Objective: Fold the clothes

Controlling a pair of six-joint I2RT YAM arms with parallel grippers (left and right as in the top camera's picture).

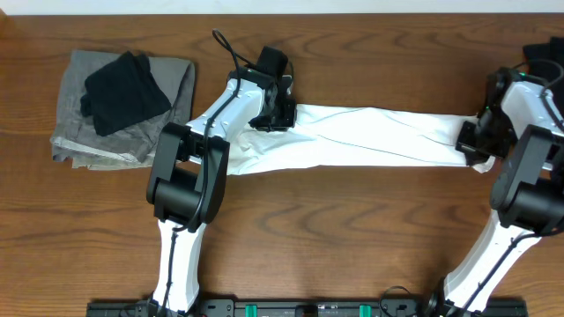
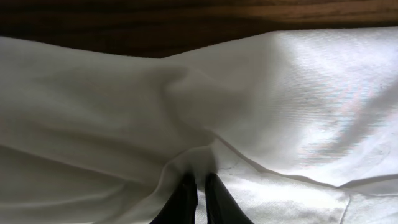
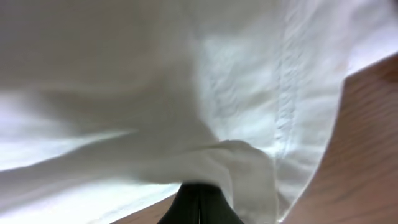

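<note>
Two T-shirt (image 1: 379, 136) ends pinched, left fingers (image 2: 185, 200), right fingers (image 3: 189, 210), pile (image 1: 123, 106) overhead only

no readable text on the white T-shirt (image 1: 379, 132), none elsewhere

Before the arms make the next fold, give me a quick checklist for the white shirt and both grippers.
1. Left gripper has hold of the shirt: ok, its fingers are shut on a bunched fold.
2. Right gripper has hold: ok, cloth is gathered at its closed tips beside a stitched hem.
3. Shirt drawn out between the two grips: ok, it forms one long band, creased near the left gripper.
4. Shirt lies on the table: ok, no part hangs over an edge.
5. Pile of grey and black clothes clear of the shirt: cannot tell, the left arm covers the gap.
6. Printed face up or down: cannot tell, no print shows.
</note>
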